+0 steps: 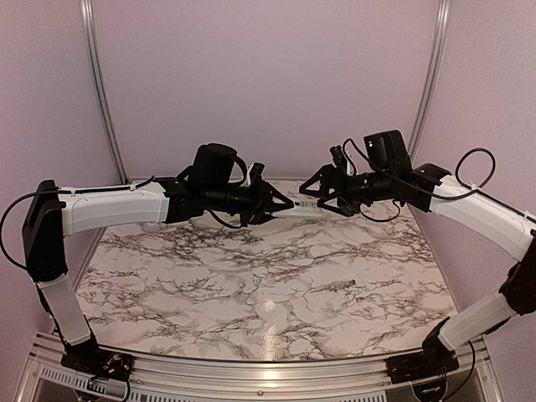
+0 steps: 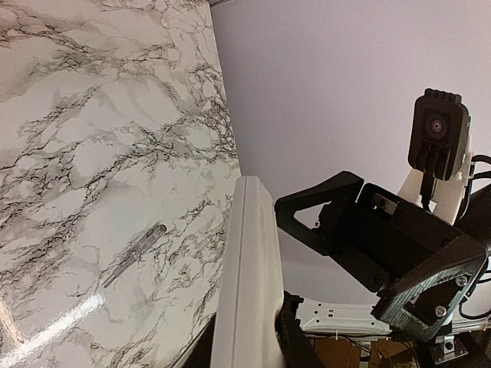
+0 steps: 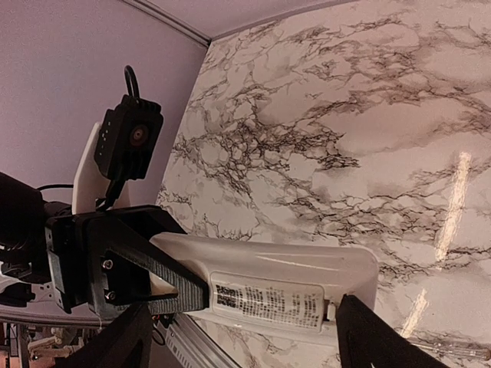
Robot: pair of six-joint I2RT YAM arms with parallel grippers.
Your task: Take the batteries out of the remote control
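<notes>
Above the marble table (image 1: 209,276), the remote control (image 1: 303,210) hangs between two arms.
Near the table's 12 o'clock edge, the left gripper (image 1: 283,206) pinches one end of the white bar. The right gripper (image 1: 316,199), fingers spread wide, flanks the labelled end from 3 o'clock. A thin grey stick (image 1: 339,286) lies at the table's 3 o'clock.

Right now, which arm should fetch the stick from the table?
Right. The right gripper is open, and the stick lies on the right half of the table; the left gripper is clamped on the remote.
</notes>
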